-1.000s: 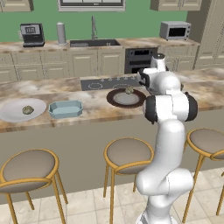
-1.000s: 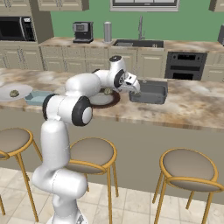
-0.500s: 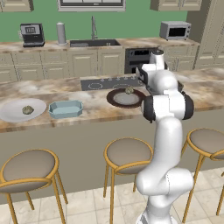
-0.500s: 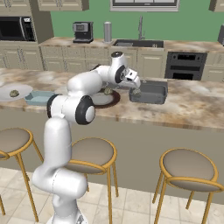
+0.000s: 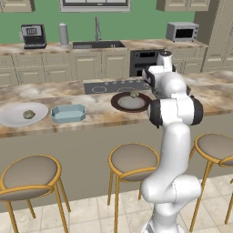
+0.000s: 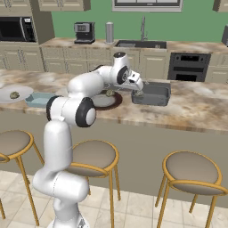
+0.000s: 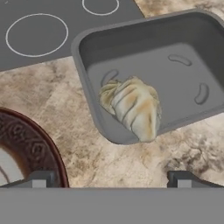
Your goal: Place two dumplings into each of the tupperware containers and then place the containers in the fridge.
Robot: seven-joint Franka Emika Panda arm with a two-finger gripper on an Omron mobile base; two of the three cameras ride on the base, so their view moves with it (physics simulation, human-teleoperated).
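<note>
Fingers: the gripper [image 7: 109,179] is spread wide and holds nothing.
Dumpling: a lumpy tan dumpling [image 7: 131,111] lies just ahead of the fingers, in the near corner of the dark grey plastic tub [image 7: 183,70]; I think it was dropped there on purpose.
Other tub: the pale blue tub [image 5: 68,113] sits far to the fingers' left.
Extra: the left base view shows a dumpling on the round white plate [image 5: 13,119] and one on the round dark brown plate [image 5: 119,101].
</note>
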